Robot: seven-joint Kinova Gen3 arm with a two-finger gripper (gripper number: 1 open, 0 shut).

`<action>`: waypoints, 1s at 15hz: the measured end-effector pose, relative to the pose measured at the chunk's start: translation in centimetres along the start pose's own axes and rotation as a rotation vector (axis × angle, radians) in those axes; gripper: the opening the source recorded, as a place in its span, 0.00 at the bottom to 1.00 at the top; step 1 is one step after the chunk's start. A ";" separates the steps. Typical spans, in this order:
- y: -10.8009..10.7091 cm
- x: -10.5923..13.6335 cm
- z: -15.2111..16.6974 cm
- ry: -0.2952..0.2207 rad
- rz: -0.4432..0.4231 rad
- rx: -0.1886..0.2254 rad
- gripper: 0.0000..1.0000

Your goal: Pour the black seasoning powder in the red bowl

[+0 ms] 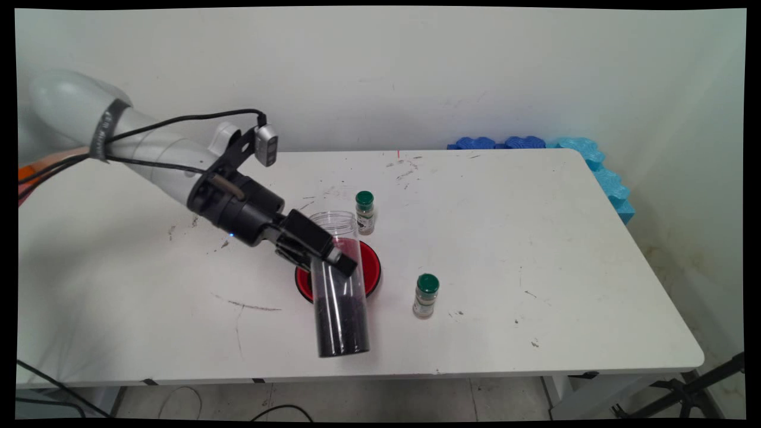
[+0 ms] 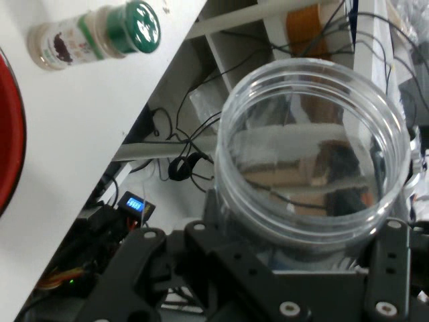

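My gripper [image 1: 332, 257] is shut on a clear plastic jar [image 1: 342, 315], holding it around its upper part. The jar is tilted, open mouth toward the back, with dark material in its lower end. It hangs over and in front of a red round dish [image 1: 372, 265] on the white table [image 1: 535, 238]. In the hand view the jar's open mouth [image 2: 312, 147] fills the middle between the fingers [image 2: 392, 238], and the red dish [image 2: 7, 134] shows at the left edge.
Two small spice bottles with green caps stand near: one [image 1: 364, 212] just behind the dish, one [image 1: 425, 295] to its front right. One spice bottle [image 2: 94, 37] shows in the hand view. Blue foam pieces [image 1: 594, 160] line the far right corner.
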 end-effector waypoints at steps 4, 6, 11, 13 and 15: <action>-1.2 1.1 0.3 0.017 -0.066 -0.004 0.00; -1.8 1.5 0.3 0.029 -0.114 0.001 0.00; -3.2 2.0 0.0 0.053 -0.254 0.007 0.00; -3.6 2.0 -0.2 0.057 -0.329 0.004 0.00; -4.0 1.9 -0.4 0.057 -0.417 -0.004 0.00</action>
